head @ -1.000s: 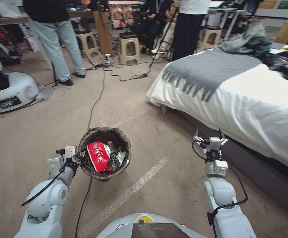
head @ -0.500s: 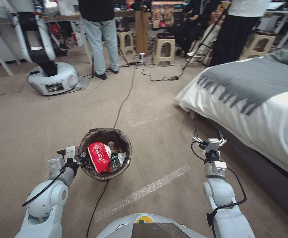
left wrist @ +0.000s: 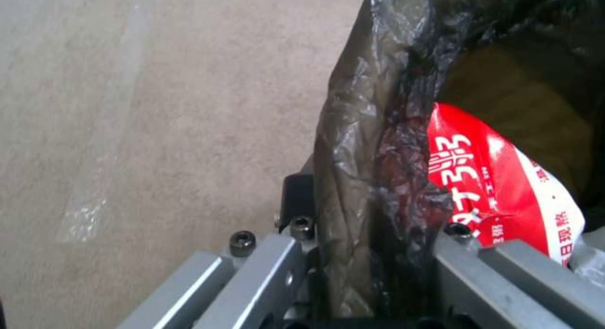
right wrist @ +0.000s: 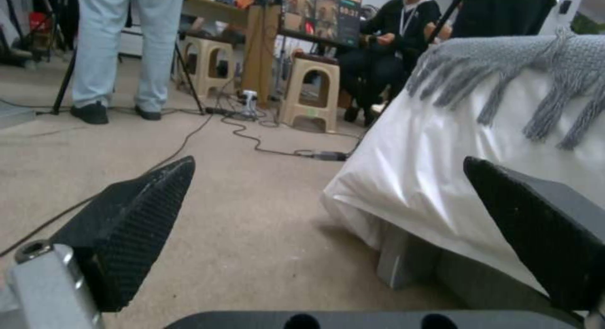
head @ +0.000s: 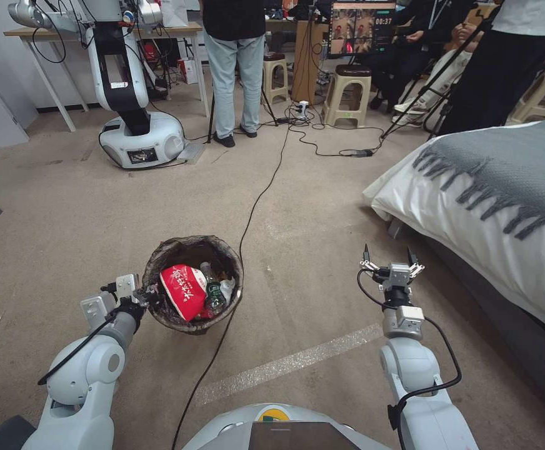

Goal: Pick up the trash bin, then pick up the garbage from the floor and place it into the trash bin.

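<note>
The whole head view has slid across the room over the last second: the bed (head: 504, 206) with its grey fringed blanket (head: 504, 169) has drifted out toward 3 o'clock, and a second white robot (head: 136, 119) now stands at about 11 o'clock. That is the camera turning with the base, not the furniture moving — the two arms and the bin keep the same places relative to the robot's body. I judge the robot is swinging round to look for more litter; no loose piece is visible on the carpet (head: 66, 219) ahead, only a black cable (head: 254, 212) running toward 12 o'clock and a pale tape strip (head: 285, 365) across the foreground.

The trash bin (head: 193, 282) hangs at roughly 10 o'clock from the robot's body, seemingly carried above the floor by its left rim. Its dark bag liner (left wrist: 366, 144) wraps the lip, and the left claw (head: 140, 294) is pinched on that lined rim, one jaw outside and one inside, as the left wrist view shows.

Inside the bin lie a red-and-white snack bag (head: 184, 290), a clear bottle with a green label (head: 213, 294) beside it, and a white tissue (head: 227, 289) against the wall at 3 o'clock.

The right claw (head: 390, 265) waits at 2 o'clock near the bed corner, jaws spread wide and holding nothing — ready, I think, for the next piece.
</note>
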